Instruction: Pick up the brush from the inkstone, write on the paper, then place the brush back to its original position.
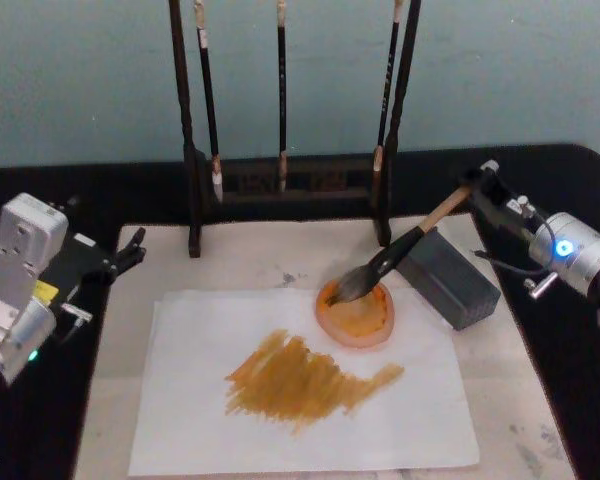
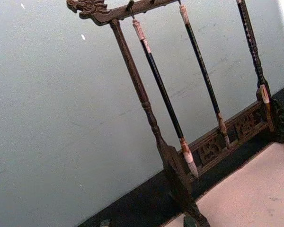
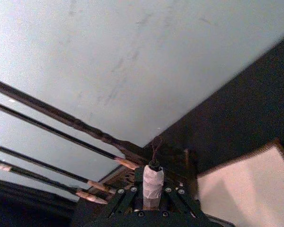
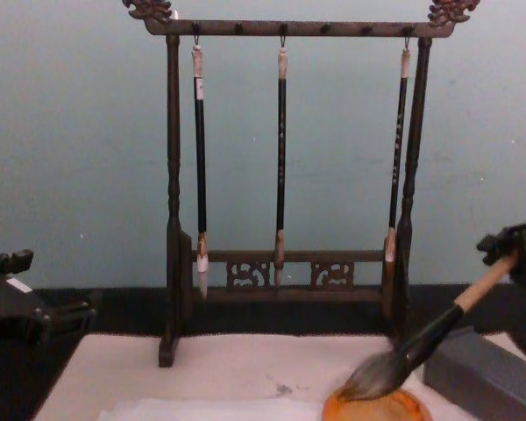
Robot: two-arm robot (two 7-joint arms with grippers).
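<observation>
Head: R claw (image 1: pixel 477 188) clenched on the brush (image 1: pixel 405 245) by its handle end, right side of counter (image 1: pixel 70 190); bristles sit in an orange dish (image 1: pixel 358 322) at the paper's (image 1: pixel 200 440) far edge. L claw (image 1: pixel 130 252) parked left — open, empty.
R wrist: whitish brush end betw. the fingers (image 3: pixel 127 196), rest hidden.
Chest: dish cut off at bottom.

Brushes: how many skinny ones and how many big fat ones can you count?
Thin brushes hanging on the rack: 3
Big brush, held by the right end effector, bristles on the orange dish: 1
Total: 4 brushes
The left end effector sits idle at the left.
</observation>
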